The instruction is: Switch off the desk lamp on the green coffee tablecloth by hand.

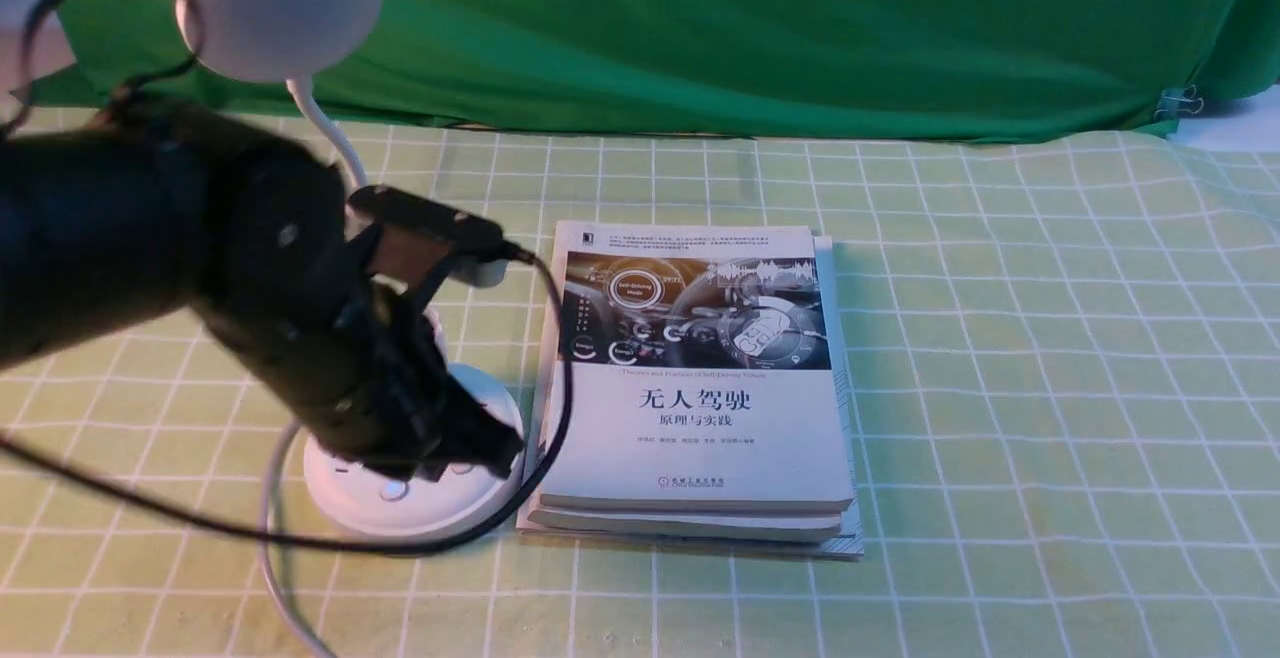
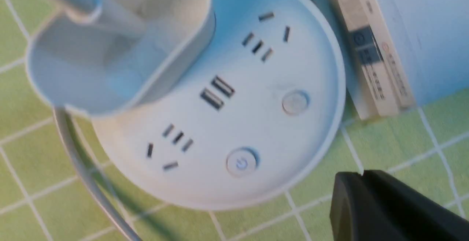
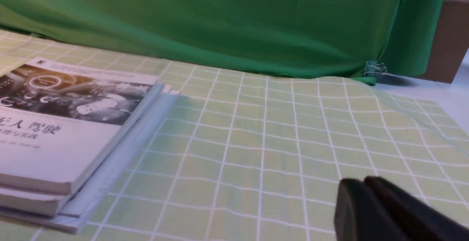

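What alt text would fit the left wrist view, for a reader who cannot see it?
Close-up of the white lamp base on the green grid cloth, showing sockets, two USB ports and two round buttons, one glowing blue. The black tool, shut, is near the base; books lie nearby.

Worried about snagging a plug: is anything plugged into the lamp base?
No, both sockets and the USB ports on the base are empty.

Front view: warm, dimmish, even light; left tool [image 1: 490, 453] heavily motion-blurred. Left wrist view soft throughout, blue cast on desk lamp [image 2: 256, 131]. Right wrist view: right tool [image 3: 362, 186] out of focus, books [image 3: 66, 131] blue-edged.
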Robot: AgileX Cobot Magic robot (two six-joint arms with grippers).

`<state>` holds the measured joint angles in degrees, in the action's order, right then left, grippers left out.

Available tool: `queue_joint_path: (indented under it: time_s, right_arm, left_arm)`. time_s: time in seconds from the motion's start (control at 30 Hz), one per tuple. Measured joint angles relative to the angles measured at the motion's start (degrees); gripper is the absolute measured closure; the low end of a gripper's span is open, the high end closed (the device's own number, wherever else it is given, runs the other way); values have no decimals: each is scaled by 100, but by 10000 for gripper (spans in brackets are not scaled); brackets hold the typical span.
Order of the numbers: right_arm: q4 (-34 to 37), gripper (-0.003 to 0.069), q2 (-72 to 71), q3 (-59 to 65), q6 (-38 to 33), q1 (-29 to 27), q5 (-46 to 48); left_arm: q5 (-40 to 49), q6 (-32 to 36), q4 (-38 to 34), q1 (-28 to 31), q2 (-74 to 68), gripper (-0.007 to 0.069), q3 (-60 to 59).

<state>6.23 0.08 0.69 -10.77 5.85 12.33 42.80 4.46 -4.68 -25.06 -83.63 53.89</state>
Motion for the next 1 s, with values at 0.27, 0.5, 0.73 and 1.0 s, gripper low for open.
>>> queue_joint_path:
  time_s: [0.27, 0.5, 0.73, 1.0]
  right_arm:
    - [0, 629, 0, 0, 0, 0, 0]
    - [0, 629, 0, 0, 0, 0, 0]
    - [0, 629, 0, 0, 0, 0, 0]
    - [0, 630, 0, 0, 0, 0, 0]
  left_arm:
    - [-2543, -1, -501, 0, 2392, 617, -2284]
    - [-3983, -1, -416, 0, 3655, 617, -3496]
    - [-4451, -1, 127, 0, 3892, 607, -3951]
    - [-4559, -1, 401, 0, 3929, 607, -3962]
